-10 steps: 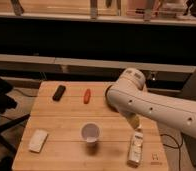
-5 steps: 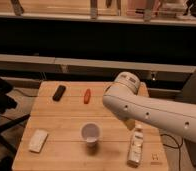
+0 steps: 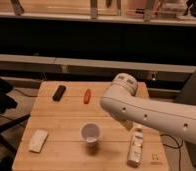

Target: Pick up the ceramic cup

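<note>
Gripper [image 3: 127, 123]: mostly hidden under the white arm [image 3: 141, 107]; jaws spread, holding nothing.
Ceramic cup [image 3: 90, 134]: upright on the wooden table [image 3: 56, 120], left of the gripper, apart from it.
Hazard: white bottle [image 3: 136, 146] lies on the table, well below the gripper.
Approach: centre above the cup, straddle one wall, then close.

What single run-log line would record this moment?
gripper: open, empty, mostly hidden behind arm | ceramic cup: upright on table, untouched | white bottle: lying on table, well below gripper
</note>
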{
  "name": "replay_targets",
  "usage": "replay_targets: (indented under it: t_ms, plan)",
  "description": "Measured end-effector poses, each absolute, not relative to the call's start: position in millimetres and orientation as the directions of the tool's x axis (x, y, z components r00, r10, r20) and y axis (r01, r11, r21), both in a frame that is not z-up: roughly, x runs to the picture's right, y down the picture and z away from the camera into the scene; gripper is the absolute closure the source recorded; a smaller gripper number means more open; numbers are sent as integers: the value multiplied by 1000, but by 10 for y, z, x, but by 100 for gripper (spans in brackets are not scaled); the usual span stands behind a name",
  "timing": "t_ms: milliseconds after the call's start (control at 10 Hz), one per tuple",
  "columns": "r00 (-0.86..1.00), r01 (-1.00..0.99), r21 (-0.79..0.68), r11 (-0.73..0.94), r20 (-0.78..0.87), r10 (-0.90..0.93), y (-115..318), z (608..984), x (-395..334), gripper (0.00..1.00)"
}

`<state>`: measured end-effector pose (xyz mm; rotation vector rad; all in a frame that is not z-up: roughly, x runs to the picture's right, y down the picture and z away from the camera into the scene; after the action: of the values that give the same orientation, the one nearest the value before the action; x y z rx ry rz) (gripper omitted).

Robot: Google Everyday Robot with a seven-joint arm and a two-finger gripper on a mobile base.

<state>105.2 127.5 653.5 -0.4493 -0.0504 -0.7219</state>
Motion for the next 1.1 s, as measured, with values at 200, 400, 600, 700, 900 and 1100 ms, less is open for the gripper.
replay_targets:
  t_ms: [200, 400, 600, 700, 900, 1100]
  plan:
    - [735, 670, -369, 644, 210, -645, 1286, 6524, 1051, 20]
    - [713, 696, -350, 627, 229, -663, 1292, 6530, 980, 20]
    - [686, 724, -330, 606, 248, -684, 1304, 6529, 929, 20]
    - [672, 737, -320, 595, 256, -695, 1310, 6526, 912, 20]
    - [650, 758, -301, 579, 270, -711, 1323, 6521, 874, 20]
    - [627, 778, -283, 562, 285, -725, 1343, 6524, 834, 20]
